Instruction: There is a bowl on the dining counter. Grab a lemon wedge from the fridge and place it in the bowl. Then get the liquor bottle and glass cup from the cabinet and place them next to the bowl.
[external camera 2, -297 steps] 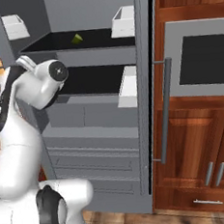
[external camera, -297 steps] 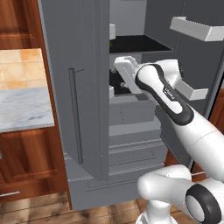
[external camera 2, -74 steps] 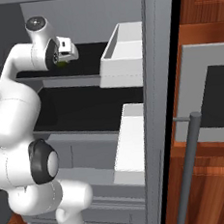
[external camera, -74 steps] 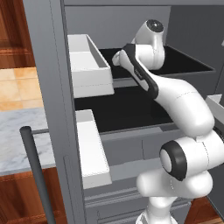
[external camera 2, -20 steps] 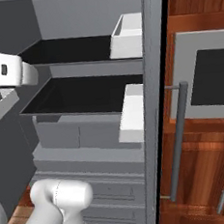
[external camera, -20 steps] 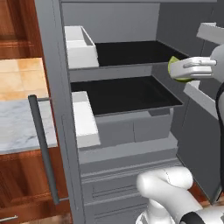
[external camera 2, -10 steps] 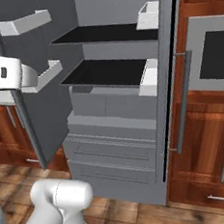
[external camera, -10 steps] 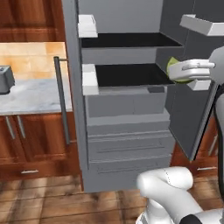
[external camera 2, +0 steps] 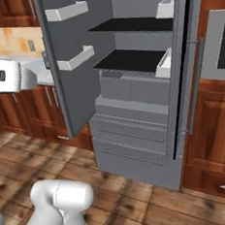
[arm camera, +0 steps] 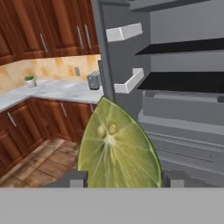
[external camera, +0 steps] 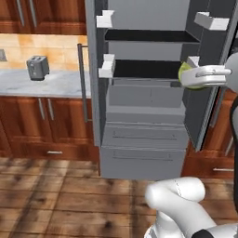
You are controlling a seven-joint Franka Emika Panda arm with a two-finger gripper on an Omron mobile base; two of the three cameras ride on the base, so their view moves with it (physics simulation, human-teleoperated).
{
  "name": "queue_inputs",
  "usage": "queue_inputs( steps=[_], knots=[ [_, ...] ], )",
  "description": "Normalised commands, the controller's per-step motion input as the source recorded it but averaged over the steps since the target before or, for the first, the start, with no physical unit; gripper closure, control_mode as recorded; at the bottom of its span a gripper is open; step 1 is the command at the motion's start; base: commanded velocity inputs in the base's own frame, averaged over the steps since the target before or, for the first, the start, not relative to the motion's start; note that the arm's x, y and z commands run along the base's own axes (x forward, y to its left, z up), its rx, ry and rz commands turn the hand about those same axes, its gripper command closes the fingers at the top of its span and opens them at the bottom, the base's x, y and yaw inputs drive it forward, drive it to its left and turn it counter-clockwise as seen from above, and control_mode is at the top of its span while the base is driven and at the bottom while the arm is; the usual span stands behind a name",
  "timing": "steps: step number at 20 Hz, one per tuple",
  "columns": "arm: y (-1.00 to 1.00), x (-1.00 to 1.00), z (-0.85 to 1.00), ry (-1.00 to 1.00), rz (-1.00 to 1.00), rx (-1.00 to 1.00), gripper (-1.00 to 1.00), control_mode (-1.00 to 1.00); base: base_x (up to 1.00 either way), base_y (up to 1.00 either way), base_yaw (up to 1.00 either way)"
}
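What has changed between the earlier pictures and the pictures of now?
The gripper took the lemon wedge off the upper fridge shelf, where it lay at first, and drew it out of the fridge. The base then backed away, so the whole fridge with both doors open, the floor and a toaster on the counter have come into view. The gripper still holds the wedge; the shelves remain bare.

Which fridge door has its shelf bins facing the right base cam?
The left fridge door: swung wide open, showing its two white bins. The right door shows mostly edge-on there, with bins poking past the edge.
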Motion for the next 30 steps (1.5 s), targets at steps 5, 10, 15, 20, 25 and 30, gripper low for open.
queue_inputs(
  steps=[5,10,15,20,25,30],
  knots=[
    [0.0,0.0,0.0,0.0,0.0,0.0,1.0,1.0,-0.85,-0.09,0.46],
    [0.0,0.0,0.0,0.0,0.0,0.0,1.0,1.0,-0.6,-0.29,0.5],
    [0.0,0.0,0.0,0.0,0.0,0.0,1.0,1.0,-0.12,-0.41,0.57],
    [0.0,0.0,0.0,0.0,0.0,0.0,1.0,1.0,-0.18,-0.24,0.65],
    [0.0,0.0,0.0,0.0,0.0,0.0,1.0,1.0,-0.08,-0.11,0.7],
    [0.0,0.0,0.0,0.0,0.0,0.0,1.0,1.0,-0.16,-0.2,0.65]
  ],
)
